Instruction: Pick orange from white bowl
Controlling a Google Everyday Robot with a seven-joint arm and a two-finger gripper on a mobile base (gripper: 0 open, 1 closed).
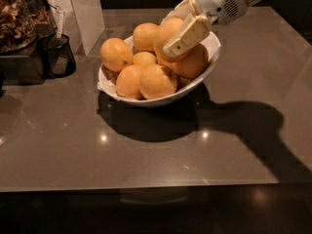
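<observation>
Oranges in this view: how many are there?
7 oranges: left, back, middle, two front, right, plus the orange in the hand above the white bowl. Others may hide.
</observation>
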